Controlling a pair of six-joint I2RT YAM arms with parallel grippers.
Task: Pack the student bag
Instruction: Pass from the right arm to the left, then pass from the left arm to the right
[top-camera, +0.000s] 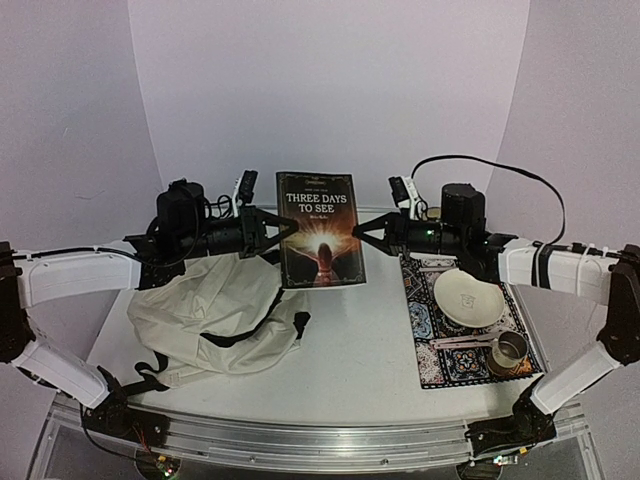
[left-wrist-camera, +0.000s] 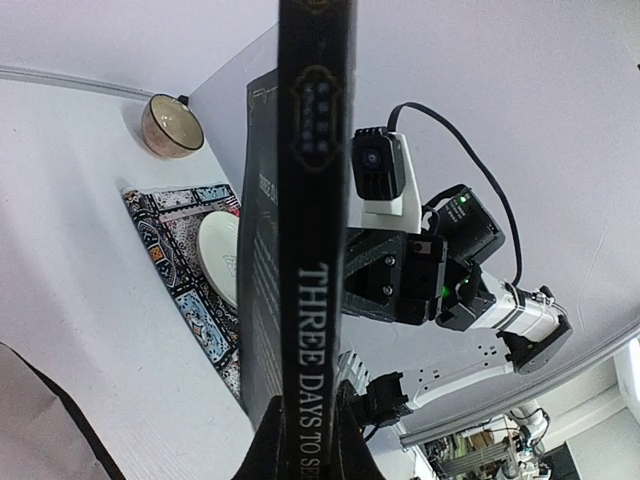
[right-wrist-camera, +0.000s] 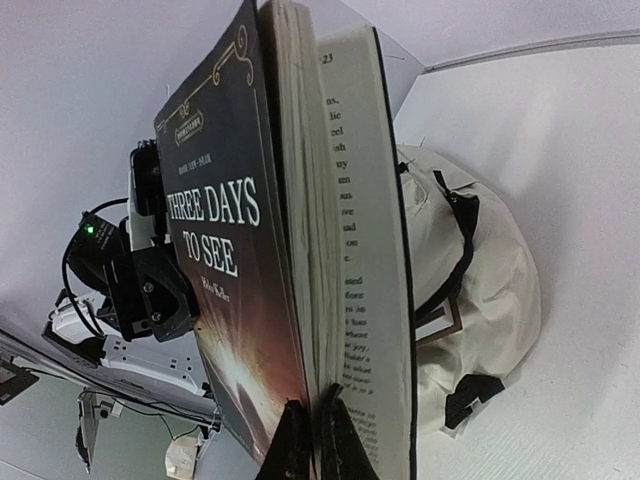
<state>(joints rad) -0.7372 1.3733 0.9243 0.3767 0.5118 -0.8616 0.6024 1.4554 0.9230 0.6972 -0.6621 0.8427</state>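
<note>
Nearest stood the arm bases (top-camera: 110, 410) at the front edge of the bench (top-camera: 350, 350). Just beyond the left one the bag (top-camera: 215, 315) lay slumped and flat on the left half of the bench, straps trailing toward the front. I could not tell whether its zipper was open, and nothing showed inside it. Above and just right of the bag, the book (top-camera: 320, 228) hung upright in the air, cover facing the camera. The left gripper (top-camera: 292, 228) was clamped on its spine edge. The right gripper (top-camera: 357, 232) was clamped on the opposite edge, pinching the cover and most of the pages while the last leaves gaped apart. Well right of the bag lay a mat (top-camera: 440, 340) carrying a plate (top-camera: 468, 298) and a cup (top-camera: 508, 350), with a bowl (left-wrist-camera: 172, 125) beyond the mat. By my reading the packing had barely begun: the book was lifted but not yet in the bag. Finding the bag's mouth and sliding the book in were both left to do.
</note>
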